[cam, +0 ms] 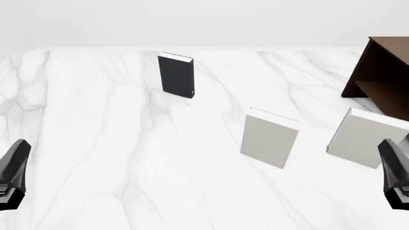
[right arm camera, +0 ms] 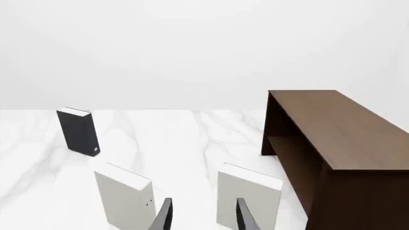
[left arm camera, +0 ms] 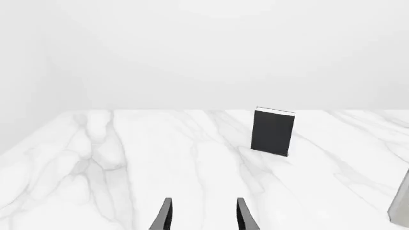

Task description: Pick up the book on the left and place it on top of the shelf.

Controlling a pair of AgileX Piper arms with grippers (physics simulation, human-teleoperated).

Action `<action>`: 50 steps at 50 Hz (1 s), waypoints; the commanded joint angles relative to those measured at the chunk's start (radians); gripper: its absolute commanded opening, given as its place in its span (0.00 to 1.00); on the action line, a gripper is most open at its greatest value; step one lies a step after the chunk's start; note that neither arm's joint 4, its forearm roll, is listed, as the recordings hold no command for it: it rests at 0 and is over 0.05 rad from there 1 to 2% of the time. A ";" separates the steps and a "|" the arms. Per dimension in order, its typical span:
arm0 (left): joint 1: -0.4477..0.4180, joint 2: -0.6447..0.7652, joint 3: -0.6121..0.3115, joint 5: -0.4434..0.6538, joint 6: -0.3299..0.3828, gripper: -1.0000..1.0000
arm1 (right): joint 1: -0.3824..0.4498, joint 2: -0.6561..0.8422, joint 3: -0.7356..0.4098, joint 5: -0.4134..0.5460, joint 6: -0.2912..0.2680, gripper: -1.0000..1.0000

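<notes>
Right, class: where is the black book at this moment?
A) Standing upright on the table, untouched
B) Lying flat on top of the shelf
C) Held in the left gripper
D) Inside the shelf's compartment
A: the black book stands upright on the marble table, with both grippers far from it.

Two dark grey, nearly black grippers show at the near edge of the marble table: the left gripper [cam: 13,175] and the right gripper [cam: 395,175], each a smooth, tapering, angular shell. In the wrist views, each ends in two slim, dark, blade-like fingers [left arm camera: 164,215] with lighter grey inner faces [right arm camera: 244,215].
</notes>
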 commanded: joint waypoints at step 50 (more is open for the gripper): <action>0.000 0.000 0.000 0.000 0.000 1.00 | 0.254 0.530 -0.709 0.132 -0.113 1.00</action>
